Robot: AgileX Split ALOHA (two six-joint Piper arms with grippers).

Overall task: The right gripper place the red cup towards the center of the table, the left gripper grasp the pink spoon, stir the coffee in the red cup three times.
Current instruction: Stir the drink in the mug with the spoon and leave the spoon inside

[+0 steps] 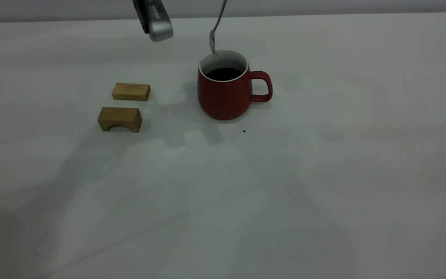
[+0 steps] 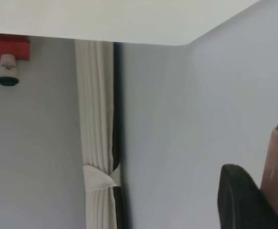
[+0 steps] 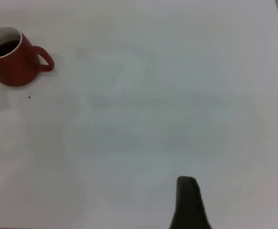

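While your left gripper (image 2: 268, 191) jaws grasp the pink spoon (image 1: 216, 29) above the red cup (image 1: 225, 95), a skewed descent could clip the rim. The right gripper (image 3: 189, 205) is parked; its jaws' state can't be told.

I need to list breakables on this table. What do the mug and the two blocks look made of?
The red cup looks like glazed ceramic: smooth dark-red body, white inside and rim. The two tan blocks look like unfinished wood, with faint grain and matte faces.

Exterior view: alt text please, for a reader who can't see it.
A spoon hangs with its bowl just above the coffee in a red cup on the table. Two wooden blocks lie to the cup's left.
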